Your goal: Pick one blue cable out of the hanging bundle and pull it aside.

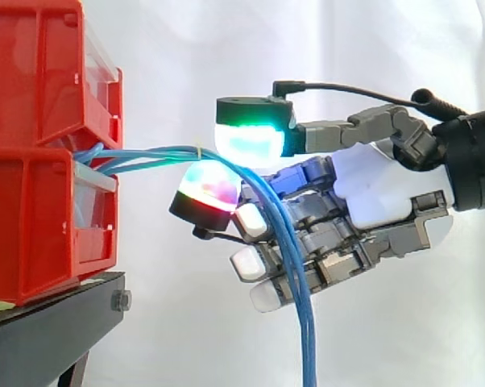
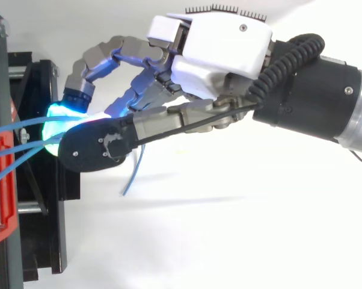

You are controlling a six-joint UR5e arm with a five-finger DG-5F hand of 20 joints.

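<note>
Side view: two red bins (image 1: pixel 41 72) stacked at 9 o'clock on one black stand (image 1: pixel 49 322); white curtain (image 1: pixel 186 48) behind. Three blue cables (image 1: pixel 158 151) leave gap between bins, run toward 3 o'clock, then bend and hang toward 6 o'clock. One hand (image 1: pixel 379 185) enters from 3 o'clock, partly closed around cables: green pad (image 1: pixel 250 141) at 12 o'clock of bundle, magenta pad (image 1: pixel 209 189) at 6 o'clock, bundle between. Other fingers curled behind hanging strands. Top view: three strands from 9 o'clock edge meet under pads.
</note>
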